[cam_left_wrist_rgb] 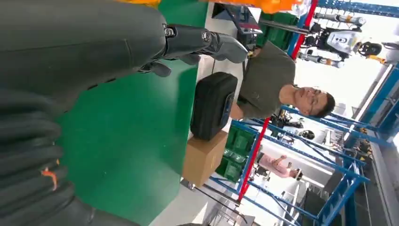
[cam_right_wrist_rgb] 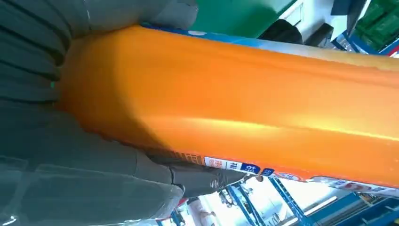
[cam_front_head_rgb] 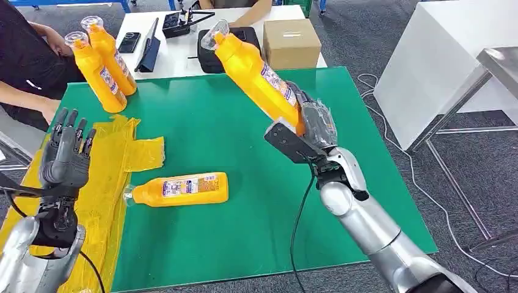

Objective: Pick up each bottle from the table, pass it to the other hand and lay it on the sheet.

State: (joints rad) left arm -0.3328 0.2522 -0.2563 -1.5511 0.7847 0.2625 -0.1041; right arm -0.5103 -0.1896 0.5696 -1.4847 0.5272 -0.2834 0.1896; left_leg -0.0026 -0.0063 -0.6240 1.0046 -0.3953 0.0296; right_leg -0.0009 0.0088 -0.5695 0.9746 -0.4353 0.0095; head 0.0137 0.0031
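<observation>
right robot hand (cam_front_head_rgb: pixel 308 122) grips a yellow bottle (cam_front_head_rgb: pixel 256 76) by its base, raised and tilted above the green desk (cam_front_head_rgb: pixel 244 232). left robot hand (cam_front_head_rgb: pixel 66 155) hangs released, fingers apart, over the yellow sheet (cam_front_head_rgb: pixel 137 152) at the left edge. another bottle (cam_front_head_rgb: pixel 180 188) lies beside the sheet.

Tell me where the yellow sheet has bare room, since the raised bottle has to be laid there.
The yellow sheet is bare between the left hand and the lying bottle, whose cap end reaches its edge. The far end is crowded by two standing bottles. The right hand holds the raised bottle over open green mat.
</observation>
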